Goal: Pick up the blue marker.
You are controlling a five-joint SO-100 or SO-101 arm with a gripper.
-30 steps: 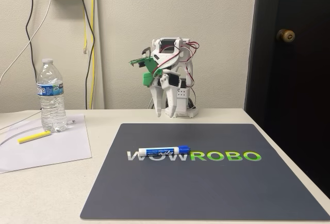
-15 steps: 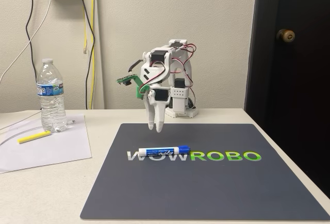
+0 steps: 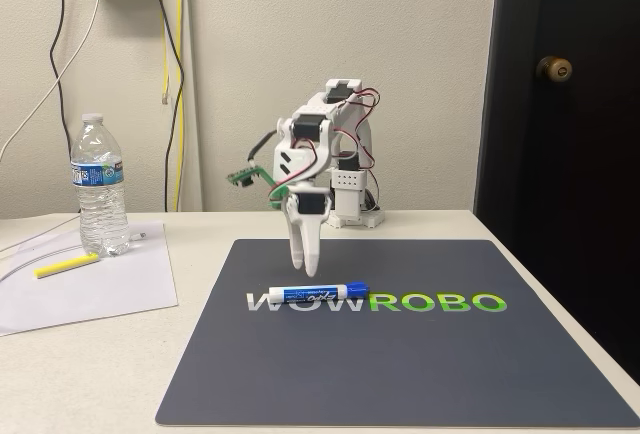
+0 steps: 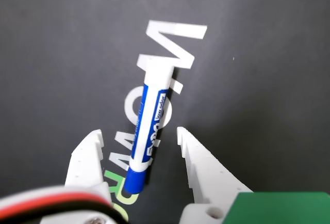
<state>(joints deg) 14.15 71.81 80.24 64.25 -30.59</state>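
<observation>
Dark mat (image 3: 420, 364); jaws apparently parted astride blue marker (image 4: 148, 128).

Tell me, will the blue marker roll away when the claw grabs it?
It might. The blue marker is round and lies flat on the smooth mat, so a nudge from one side could roll it. It looks stiff and probably light, so it shouldn't bend. In the wrist view, the open claw has a finger on each side, which should trap it.

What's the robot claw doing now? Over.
Gripper open, above the blue marker, not touching. Marker flat on the mat. Nothing in the way.
</observation>
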